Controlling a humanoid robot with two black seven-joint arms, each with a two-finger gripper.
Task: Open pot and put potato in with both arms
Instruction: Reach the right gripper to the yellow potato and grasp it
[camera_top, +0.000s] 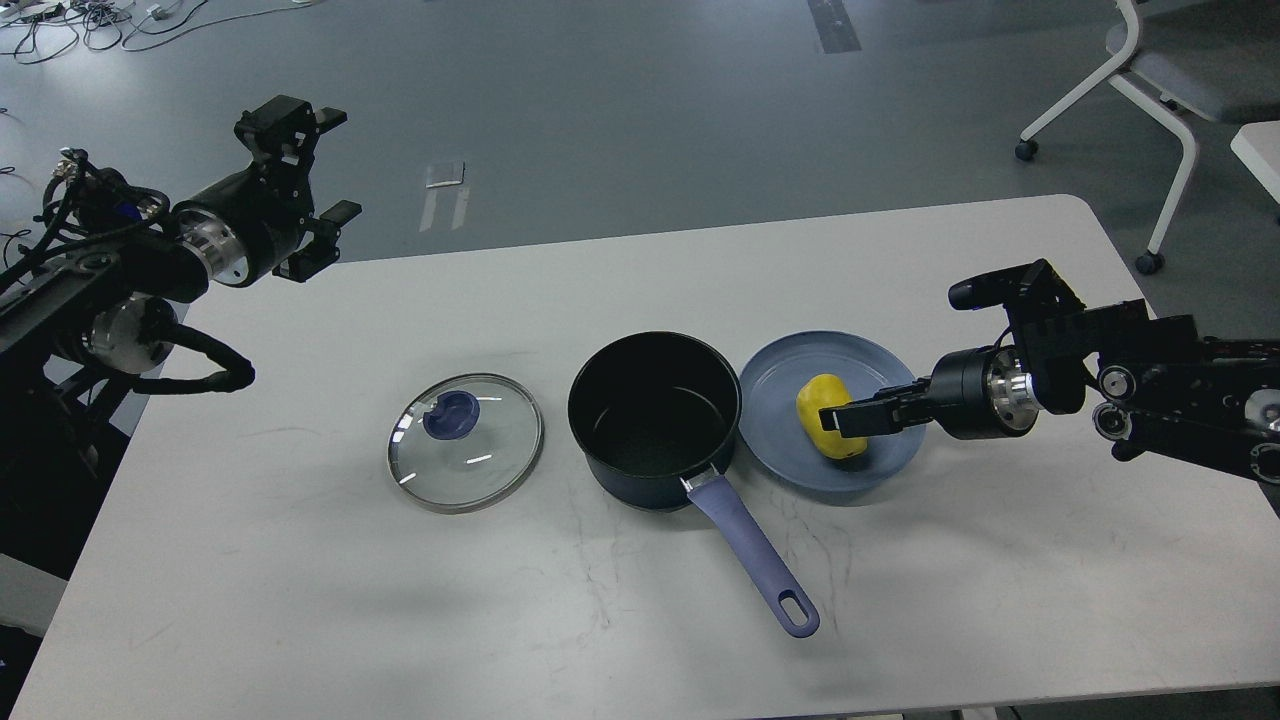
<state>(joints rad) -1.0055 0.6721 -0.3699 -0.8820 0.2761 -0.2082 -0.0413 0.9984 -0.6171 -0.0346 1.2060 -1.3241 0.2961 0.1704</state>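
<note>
The pot's lavender handle (750, 545) lies nearest me, pointing back toward me across the white table (300, 620). The pot (655, 415) itself stands open and empty, just left of my right tool (838, 418). Its glass lid (466, 441) lies flat on the table further left, so the opening step looks done. My right arm reaches in low and level from the right, its tool closing around the potato (826, 407), which sits on a blue plate (780, 385) touching the pot's right side. I judge the pick-up is in hand; next comes a lift and short carry left over the pot's rim. My left tool (305, 180) hangs released, raised beyond the table's far left edge, well apart from everything.
</note>
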